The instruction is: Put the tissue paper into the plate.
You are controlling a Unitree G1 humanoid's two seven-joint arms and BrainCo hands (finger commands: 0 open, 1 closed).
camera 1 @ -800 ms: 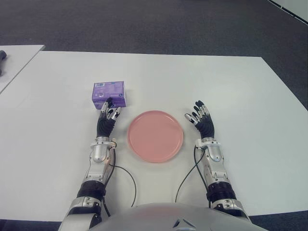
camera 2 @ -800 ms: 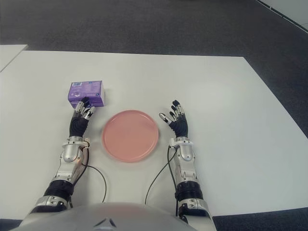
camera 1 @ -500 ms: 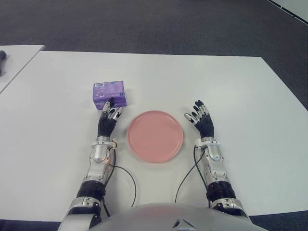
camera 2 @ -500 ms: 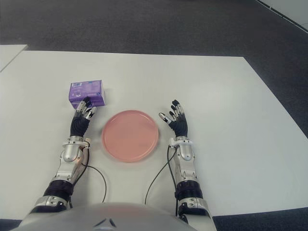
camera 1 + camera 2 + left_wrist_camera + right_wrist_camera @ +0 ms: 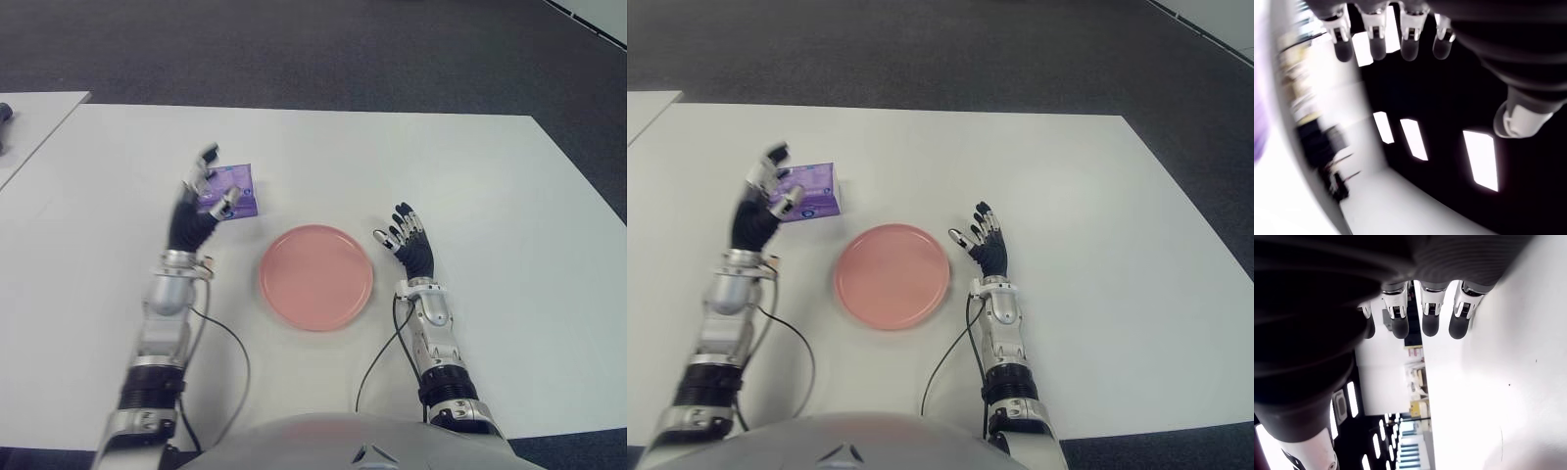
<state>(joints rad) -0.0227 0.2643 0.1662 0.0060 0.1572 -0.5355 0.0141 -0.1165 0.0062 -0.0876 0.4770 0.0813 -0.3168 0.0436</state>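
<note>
A purple tissue pack [image 5: 236, 192] lies on the white table [image 5: 470, 176], to the upper left of the pink plate [image 5: 315, 276]. My left hand [image 5: 200, 196] is raised above the table right over the pack's left part, fingers spread and holding nothing. Part of the pack is hidden behind those fingers. My right hand [image 5: 405, 238] shows just right of the plate, fingers spread, with nothing in it. The plate has nothing on it.
A second white table's corner [image 5: 29, 117] shows at the far left with a dark object [image 5: 5, 113] on it. Dark carpet lies beyond the table's far edge. Thin black cables [image 5: 230, 343] run from both wrists toward my body.
My left hand has lifted off the table and moved up and leftward over the tissue pack, fingers still spread. The right hand, pack and plate have not moved.
</note>
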